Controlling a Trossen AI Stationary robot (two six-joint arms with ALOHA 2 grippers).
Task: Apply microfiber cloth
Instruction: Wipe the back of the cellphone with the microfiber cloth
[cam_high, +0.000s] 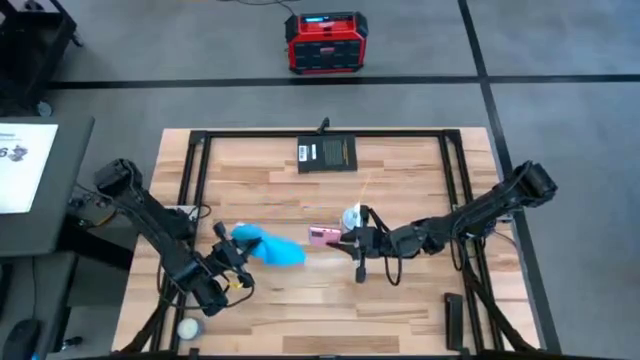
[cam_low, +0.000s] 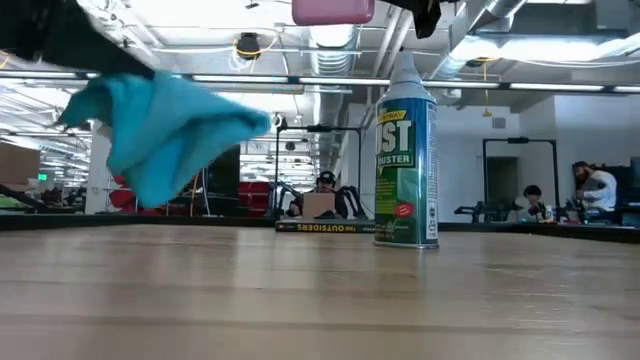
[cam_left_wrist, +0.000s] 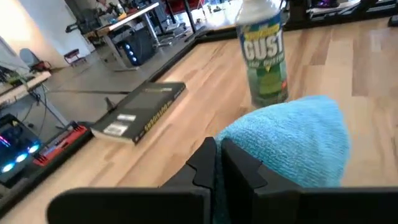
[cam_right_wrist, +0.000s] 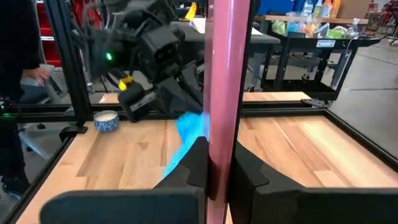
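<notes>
Left hand (cam_high: 238, 262) grips one edge of the microfiber cloth (cam_high: 268, 246), fingers (cam_left_wrist: 205, 167) closed on the fabric. Cloth hangs above the table (cam_high: 400, 190), clear of the wood in the low view, and extends from the left hand toward the table's middle. Right hand (cam_high: 347, 240) is clamped on the pink-backed phone (cam_high: 324, 236), held on edge between its fingers (cam_right_wrist: 247, 167) and also raised off the table. Phone sits just beside the free end of the cloth; whether they touch cannot be told. A green-and-white duster spray can (cam_low: 406, 150) stands upright on the table near the right hand. A black book (cam_high: 327, 154) lies flat at the far edge. A small white bowl (cam_high: 189, 327) rests near the left arm's base. People sit at desks in the room beyond.
</notes>
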